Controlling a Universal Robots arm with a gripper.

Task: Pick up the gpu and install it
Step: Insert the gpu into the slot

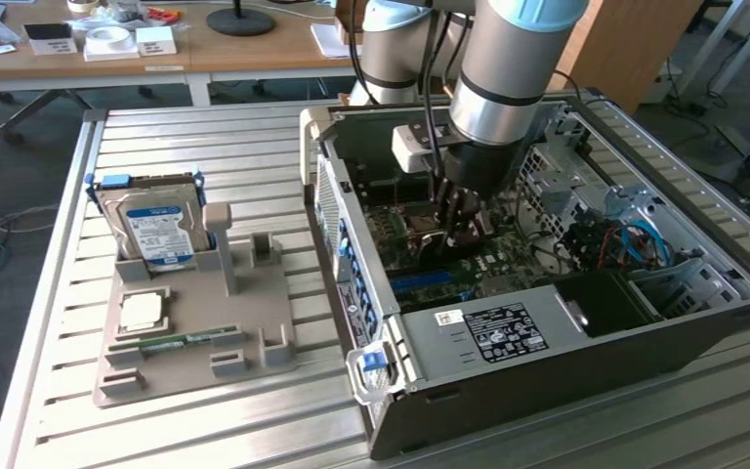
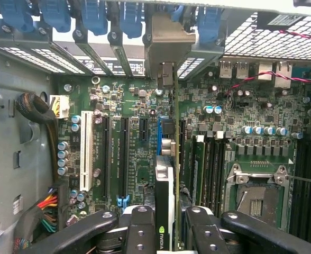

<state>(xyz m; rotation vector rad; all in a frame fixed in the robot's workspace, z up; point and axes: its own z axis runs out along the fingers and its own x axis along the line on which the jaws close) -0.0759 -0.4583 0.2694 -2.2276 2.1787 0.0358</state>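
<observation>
Our gripper point(image 2: 166, 228) is clenched on the gpu point(image 2: 165, 174), one black finger point(image 2: 139, 227) on each flat face. The card stands on edge, deep inside the computer case point(image 1: 545, 381). Pinching it by the faces makes sense to us, since that leaves the connector edge free to meet the slot.

The card runs straight along the blue slot point(image 2: 159, 129) on the case's motherboard point(image 2: 129, 106), and its metal bracket point(image 2: 168, 39) sits up against the case's back wall, in one of the slot openings. So we'd say it's lined up for install. We can't tell whether it's actually seated.

On the card, right by the fingers, there's a small logo point(image 2: 161, 239) that looks like the Nvidia mark.

Elsewhere inside the case we see a white slot point(image 2: 85, 153) and an open processor socket point(image 2: 256, 196). A black label point(image 1: 495, 332) on the case's power supply box has white print we can't read.

Outside the case, well apart from it, a grey holder point(image 1: 180, 376) props a hard drive point(image 1: 153, 230) upright. The drive's blue-and-white label isn't legible to us either.
</observation>
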